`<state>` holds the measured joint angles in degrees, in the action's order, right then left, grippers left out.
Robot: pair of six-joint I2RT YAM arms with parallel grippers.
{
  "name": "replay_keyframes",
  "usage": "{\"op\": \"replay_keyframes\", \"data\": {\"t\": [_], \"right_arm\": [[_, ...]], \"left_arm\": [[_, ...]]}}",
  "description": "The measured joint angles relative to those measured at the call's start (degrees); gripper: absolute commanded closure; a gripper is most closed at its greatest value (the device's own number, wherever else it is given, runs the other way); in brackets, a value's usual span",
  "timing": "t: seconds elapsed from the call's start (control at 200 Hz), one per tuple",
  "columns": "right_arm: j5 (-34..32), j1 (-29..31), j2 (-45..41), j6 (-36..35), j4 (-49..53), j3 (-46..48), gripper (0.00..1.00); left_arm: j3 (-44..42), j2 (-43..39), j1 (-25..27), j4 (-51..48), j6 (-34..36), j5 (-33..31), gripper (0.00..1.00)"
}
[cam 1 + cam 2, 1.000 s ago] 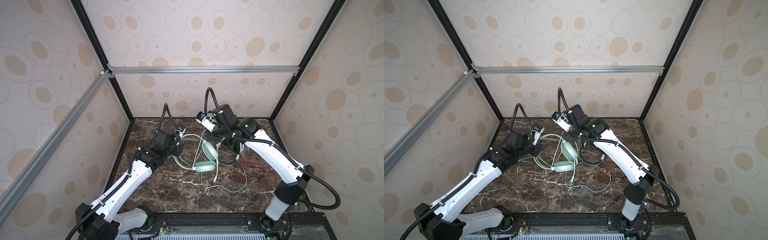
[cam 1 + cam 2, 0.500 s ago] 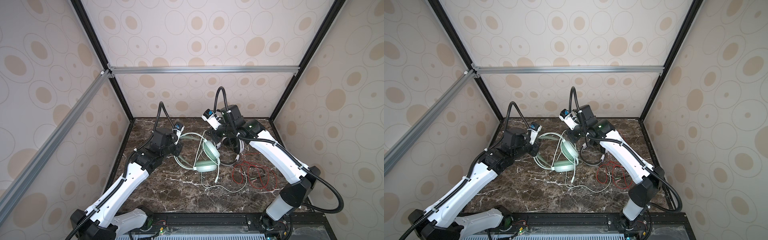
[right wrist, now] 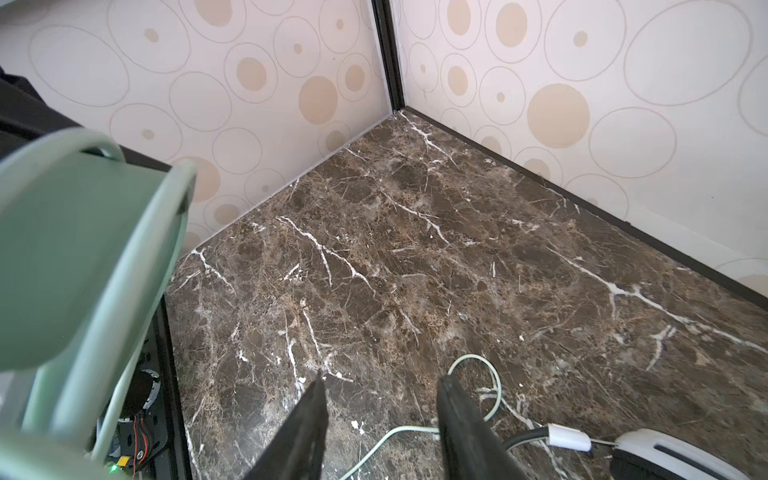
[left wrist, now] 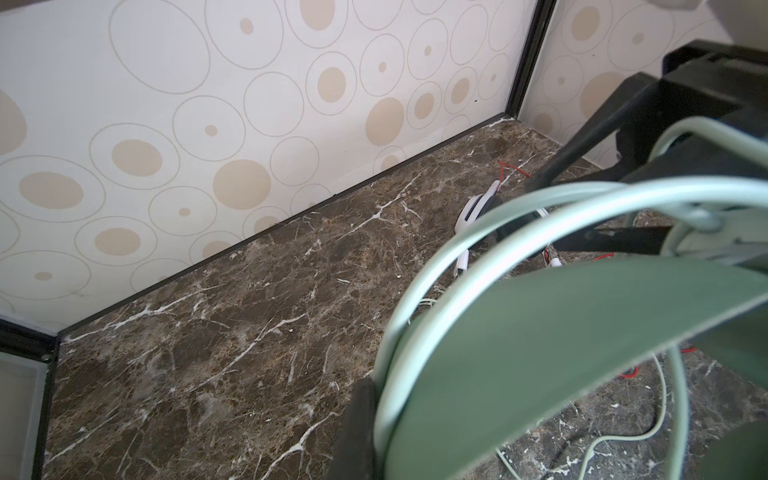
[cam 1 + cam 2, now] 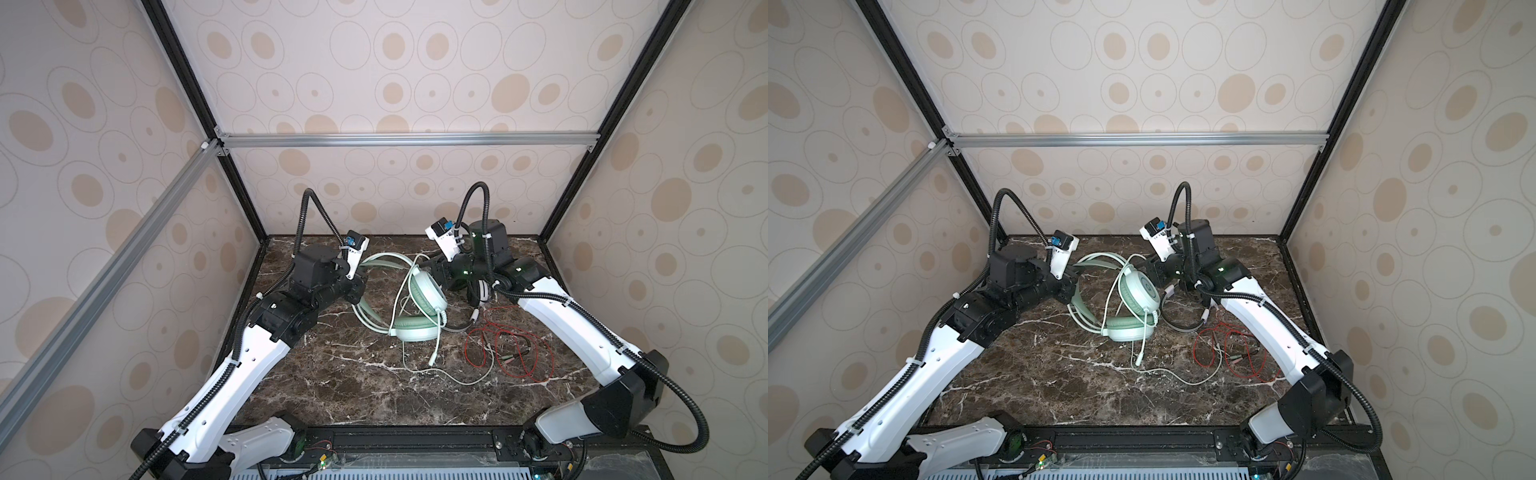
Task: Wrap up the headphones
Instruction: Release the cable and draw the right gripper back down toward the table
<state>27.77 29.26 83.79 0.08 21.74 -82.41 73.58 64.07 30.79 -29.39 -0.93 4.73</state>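
The mint-green headphones [image 5: 428, 293] [image 5: 1138, 291] are held up above mid-table with their pale cable [image 5: 434, 353] trailing toward the front. My left gripper [image 5: 360, 277] [image 5: 1074, 277] [image 4: 380, 415] is shut on their headband [image 4: 540, 332]; one black finger [image 4: 360, 419] shows beside the band's rail. My right gripper [image 5: 430, 266] [image 5: 1148, 266] [image 3: 382, 380] stands open just right of the upper ear cup, with only table and a strand of pale cable [image 3: 390, 432] beneath. The white-and-black headphones [image 5: 480, 291] [image 3: 673, 453] lie partly hidden under the right arm. Their red cable [image 5: 519, 349] [image 5: 1237, 349] is spread loose.
The dark marble table [image 5: 332, 386] is boxed in by patterned walls at the back and both sides. A black rail [image 5: 395, 440] runs along its front edge. The red cable's plugs [image 5: 515, 357] lie among its loops at the right.
My right gripper has opened and shifted right, away from the mint-green headband. My left gripper has stayed shut on the headband and has lifted it a little.
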Motion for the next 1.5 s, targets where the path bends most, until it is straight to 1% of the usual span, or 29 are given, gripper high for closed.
{"op": "replay_keyframes", "data": {"t": [0.18,0.59,0.775,1.09,1.35,1.5], "right_arm": [[3.8,-1.6,-1.6,4.8,-8.3,6.4,0.49],[7.2,-1.7,-1.0,13.8,-23.8,14.8,0.47],[8.6,-1.7,1.7,17.5,-29.8,17.2,0.47],[9.8,-1.7,6.1,21.8,-37.4,19.2,0.47],[10.2,-1.7,9.7,24.2,-41.6,19.9,0.53],[10.4,-1.7,11.2,26.1,-44.0,21.6,0.63]], "left_arm": [[0.9,0.0,0.0,0.2,-1.8,1.9,1.0],[6.5,0.0,0.1,0.5,-4.9,3.3,1.0],[9.5,0.8,0.1,0.6,-5.9,3.5,1.0],[15.9,3.6,0.1,0.5,-7.5,4.8,1.0],[17.9,4.5,0.1,0.6,-8.8,5.4,1.0],[19.6,5.6,0.1,0.5,-9.7,5.2,1.0]]}}
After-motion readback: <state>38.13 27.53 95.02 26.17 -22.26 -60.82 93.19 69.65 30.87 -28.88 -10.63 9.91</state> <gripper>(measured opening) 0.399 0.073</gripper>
